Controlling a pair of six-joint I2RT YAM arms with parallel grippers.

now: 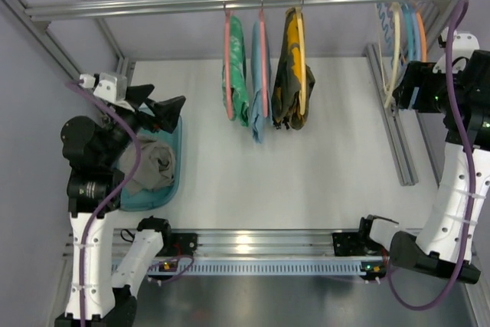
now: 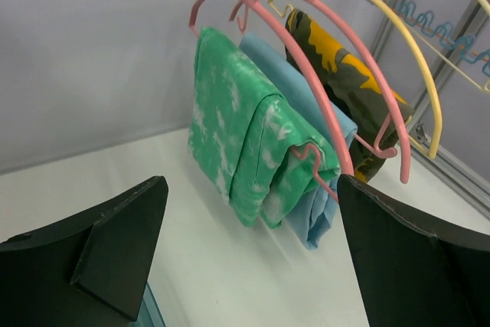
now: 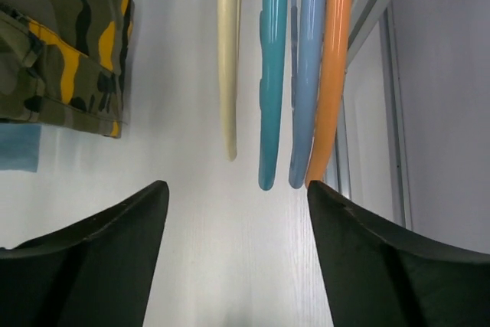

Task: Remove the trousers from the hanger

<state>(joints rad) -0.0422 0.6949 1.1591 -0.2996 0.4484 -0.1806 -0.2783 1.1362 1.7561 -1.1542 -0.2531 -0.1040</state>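
The white surface [image 1: 306, 166] carries a shallow teal tub [image 1: 161, 201] at nine o'clock and an aluminium rail [image 1: 400, 139] lying along its three o'clock edge.

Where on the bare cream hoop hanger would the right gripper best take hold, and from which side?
Probably the rounded lower end of the cream hoop hanger, approached straight ahead by the open right gripper. It hangs edge-on and thin, with a gap to the teal plastic hanger beside it.
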